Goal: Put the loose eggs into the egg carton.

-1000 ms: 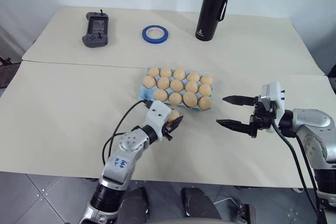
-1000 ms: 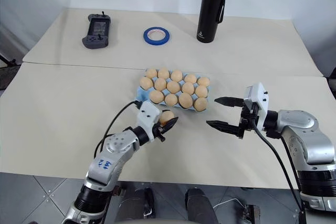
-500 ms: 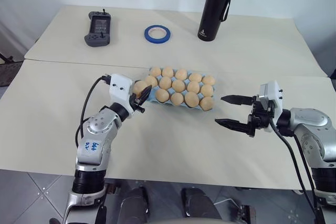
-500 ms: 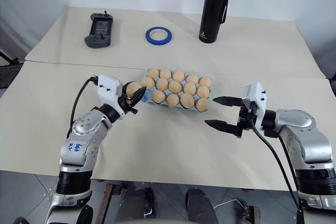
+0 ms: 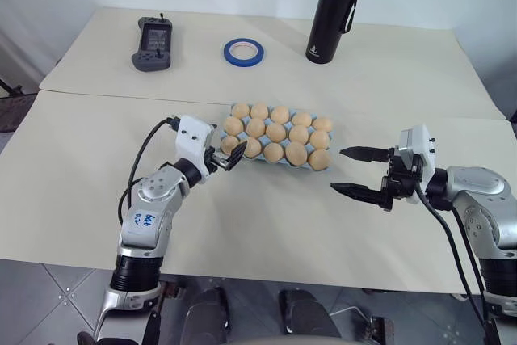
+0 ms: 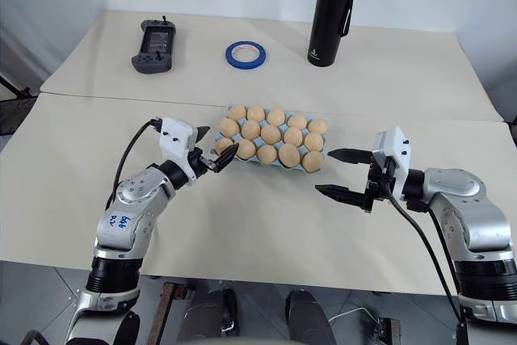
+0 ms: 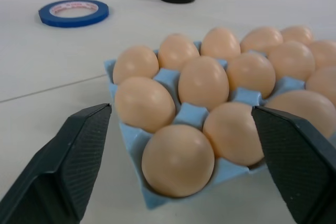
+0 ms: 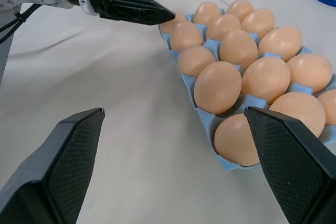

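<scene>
Now that the left claw (image 5: pixel 227 158) has spread its fingers at the near-left corner of the egg carton (image 5: pixel 277 135), the egg (image 7: pixel 178 160) it carried a moment ago sits in that corner cup, apart from both fingers. Every cup of the carton looks filled, and no loose eggs lie on the tabletop (image 5: pixel 89 183) around it, so the task appears finished or nearly so. Off the carton's right end, the right claw (image 5: pixel 355 171) hangs well apart, fingers spread wide and holding nothing, as before.
</scene>
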{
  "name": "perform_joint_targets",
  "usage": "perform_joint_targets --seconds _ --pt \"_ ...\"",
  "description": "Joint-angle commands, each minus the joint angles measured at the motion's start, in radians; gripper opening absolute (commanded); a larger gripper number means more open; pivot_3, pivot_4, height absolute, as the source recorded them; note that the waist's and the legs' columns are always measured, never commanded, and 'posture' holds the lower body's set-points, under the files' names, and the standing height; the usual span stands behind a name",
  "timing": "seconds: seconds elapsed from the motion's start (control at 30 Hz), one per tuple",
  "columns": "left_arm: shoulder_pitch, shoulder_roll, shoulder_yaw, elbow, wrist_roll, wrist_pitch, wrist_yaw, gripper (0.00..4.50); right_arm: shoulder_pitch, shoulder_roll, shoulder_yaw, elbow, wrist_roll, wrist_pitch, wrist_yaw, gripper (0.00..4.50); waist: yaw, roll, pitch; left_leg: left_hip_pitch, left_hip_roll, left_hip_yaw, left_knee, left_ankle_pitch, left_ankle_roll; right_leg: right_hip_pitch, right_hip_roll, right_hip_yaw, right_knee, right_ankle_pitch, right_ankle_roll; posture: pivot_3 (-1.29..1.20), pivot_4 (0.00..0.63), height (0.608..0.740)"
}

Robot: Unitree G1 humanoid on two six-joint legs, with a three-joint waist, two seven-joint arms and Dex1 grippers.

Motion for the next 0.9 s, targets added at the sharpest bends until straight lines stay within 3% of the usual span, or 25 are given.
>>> perform_joint_targets --seconds 0.03,0.23,0.43,0.63,0.9 --pt "0.034 0.053 0.039 -0.111 -0.061 0.021 -0.063 4.48 -0.015 -0.01 -0.022 -0.005 0.005 -0.017 0.01 4.5 -0.001 0.0 0.0 0.0 0.0 0.0 0.0 0.0 0.0 0.0 0.0 0.0 0.0 0.0 0.0 0.0 0.15 0.74" --pt "0.155 0.243 0.235 -0.222 -0.32 0.131 -0.279 4.48 -0.044 -0.003 -0.005 0.027 -0.005 -0.028 0.027 4.5 -0.007 0.0 0.0 0.0 0.003 0.002 -0.001 -0.001 -0.002 -0.002 0.002 0.0 0.001 -0.001 -0.001 0.0 0.15 0.74" --pt "0.186 0.362 0.334 -0.151 -0.431 0.095 -0.445 4.48 -0.09 0.011 0.019 0.074 -0.023 -0.047 0.049 4.5 -0.003 0.0 0.0 0.0 0.002 0.004 -0.001 -0.001 -0.002 -0.002 0.001 0.0 0.001 -0.001 -0.002 0.0 0.15 0.74" --pt "0.152 0.438 0.295 -0.036 -0.392 -0.012 -0.563 4.48 -0.132 0.016 0.043 0.133 -0.048 -0.081 0.089 4.5 -0.003 0.0 0.0 0.0 0.002 0.009 -0.003 -0.001 -0.003 -0.003 0.0 -0.001 0.001 -0.002 -0.003 0.0 0.15 0.74" --pt "0.094 0.447 0.248 0.046 -0.382 -0.085 -0.64 4.48 -0.093 0.023 0.026 0.1 -0.048 -0.08 0.07 4.5 -0.002 0.0 0.0 -0.003 0.003 0.016 -0.003 -0.002 -0.004 -0.011 0.0 -0.001 0.002 -0.002 -0.003 0.0 0.15 0.74"
